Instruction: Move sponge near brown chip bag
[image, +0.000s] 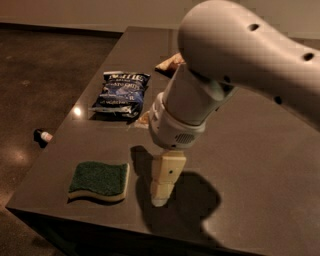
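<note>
The sponge (99, 180), dark green on top over pale yellow foam, lies flat near the table's front left corner. My gripper (161, 192) points down just to the right of the sponge, close above the table and apart from the sponge. The brown chip bag (170, 62) lies at the back of the table. My arm hides most of it, so only a corner shows.
A dark blue chip bag (120, 92) lies on the left side of the dark table (260, 165), between the sponge and the brown bag. A small object (43, 135) lies on the floor to the left. The table's front edge is close below the sponge.
</note>
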